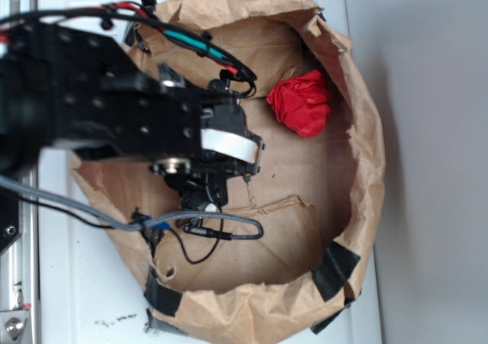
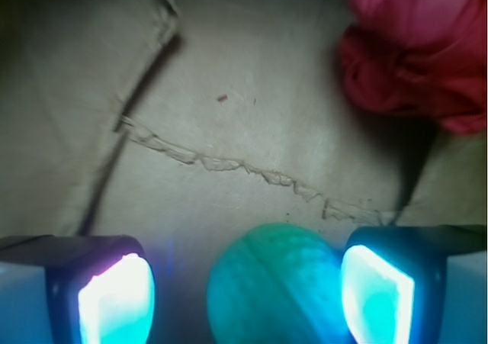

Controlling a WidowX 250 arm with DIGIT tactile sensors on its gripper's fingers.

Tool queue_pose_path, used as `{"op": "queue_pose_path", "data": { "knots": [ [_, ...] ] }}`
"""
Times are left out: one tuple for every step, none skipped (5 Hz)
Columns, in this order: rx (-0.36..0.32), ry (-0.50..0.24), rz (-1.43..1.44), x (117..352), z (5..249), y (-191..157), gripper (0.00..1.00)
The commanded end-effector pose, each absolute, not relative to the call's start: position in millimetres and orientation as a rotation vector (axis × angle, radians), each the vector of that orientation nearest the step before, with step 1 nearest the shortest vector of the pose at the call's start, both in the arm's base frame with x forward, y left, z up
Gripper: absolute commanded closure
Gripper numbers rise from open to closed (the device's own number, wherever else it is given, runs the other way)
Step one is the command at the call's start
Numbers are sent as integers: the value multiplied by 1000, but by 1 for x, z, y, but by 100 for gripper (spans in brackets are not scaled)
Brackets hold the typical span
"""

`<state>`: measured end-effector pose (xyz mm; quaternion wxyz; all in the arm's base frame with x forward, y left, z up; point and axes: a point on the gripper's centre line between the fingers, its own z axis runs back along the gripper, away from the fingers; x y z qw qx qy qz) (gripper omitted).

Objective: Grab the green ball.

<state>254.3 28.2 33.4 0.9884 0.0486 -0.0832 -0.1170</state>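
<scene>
In the wrist view the green ball (image 2: pixel 276 283) sits at the very bottom of the frame, between the two glowing pads (image 2: pixel 377 294) of the gripper (image 2: pixel 248 294). The jaws stand open, one on each side of the ball: the right-hand pad is touching or almost touching the ball, while a clear gap shows between the ball and the left-hand pad. The ball rests on the brown paper floor (image 2: pixel 252 130) of a big paper bag (image 1: pixel 366 176) with its rim rolled down into a shallow nest. Just beyond the ball a ragged tear line (image 2: pixel 229 163) runs across the paper, and a folded crease with a dark shadow climbs away up and to the left of it. Farther off from the ball, toward the top right corner of the wrist view, lies a red crumpled wad (image 2: pixel 415 50) — well apart from the ball and from both pads. In the exterior view the ball itself is hidden under the black arm (image 1: pixel 114 107), which reaches in over the bag from the left; the red wad (image 1: pixel 302 102) lies beyond the arm's tip, near the bag's far wall. Strips of black tape (image 1: pixel 335 271) hold the bag's rim, and the bag stands on a white worktop (image 1: pixel 84 298).
</scene>
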Motion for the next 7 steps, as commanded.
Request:
{"op": "queue_pose_path", "data": {
  "knots": [
    [136,-179,-243,258,28,16,100],
    [130,-201,-246,231,32,11,100],
    [151,-238,-252,231,43,13,100],
    [135,-275,-241,230,62,13,100],
    [52,-363,-203,244,107,16,100],
    [15,-354,-160,258,132,25,100],
    [7,-346,-155,262,137,31,100]
  ]
}}
